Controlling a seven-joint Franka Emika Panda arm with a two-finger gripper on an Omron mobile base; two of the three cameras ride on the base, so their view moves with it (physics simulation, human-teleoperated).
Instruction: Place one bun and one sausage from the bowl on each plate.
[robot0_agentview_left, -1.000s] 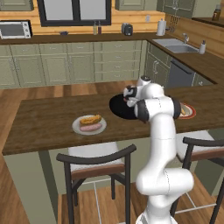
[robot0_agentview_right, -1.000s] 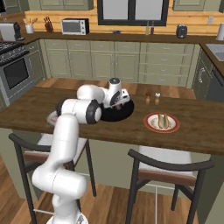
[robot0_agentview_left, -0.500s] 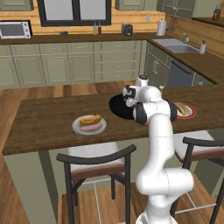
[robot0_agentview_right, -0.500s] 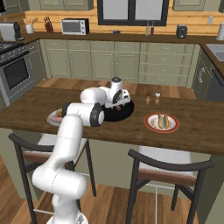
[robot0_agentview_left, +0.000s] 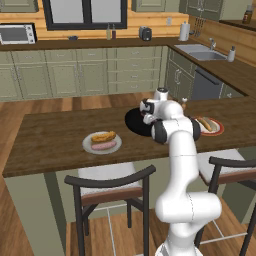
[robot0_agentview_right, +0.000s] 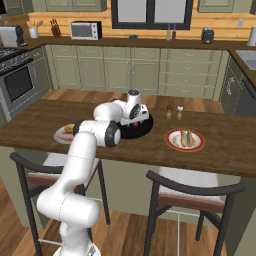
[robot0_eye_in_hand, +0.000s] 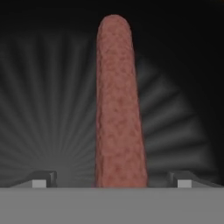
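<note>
My gripper (robot0_eye_in_hand: 113, 179) is open, down inside the black bowl (robot0_eye_in_hand: 43, 109). A reddish-brown sausage (robot0_eye_in_hand: 118, 109) lies lengthwise between the two fingertips (robot0_eye_in_hand: 43, 179). I cannot tell whether they touch it. The hand hangs over the bowl (robot0_agentview_left: 131, 121) at mid-counter, with the gripper (robot0_agentview_left: 147, 121) hidden behind the wrist. The pale plate (robot0_agentview_left: 88, 144) holds a bun (robot0_agentview_left: 103, 136) and a sausage (robot0_agentview_left: 104, 146). The red-rimmed plate (robot0_agentview_left: 219, 129) carries a bun (robot0_agentview_left: 202, 122) and a darker piece I cannot make out. From the right, the arm partly covers the pale plate (robot0_agentview_right: 61, 135), and the red-rimmed plate (robot0_agentview_right: 171, 141) is beside the bowl (robot0_agentview_right: 146, 126).
Salt and pepper shakers (robot0_agentview_right: 173, 112) stand on the counter behind the red-rimmed plate. Two dark stools (robot0_agentview_left: 112, 187) are tucked under the counter's near edge. The sink (robot0_agentview_left: 200, 50) and cabinets lie across the aisle.
The elbow has swung a little toward the bowl and the hand has settled lower into it. The jaws have stayed open. Plates and food have not moved.
</note>
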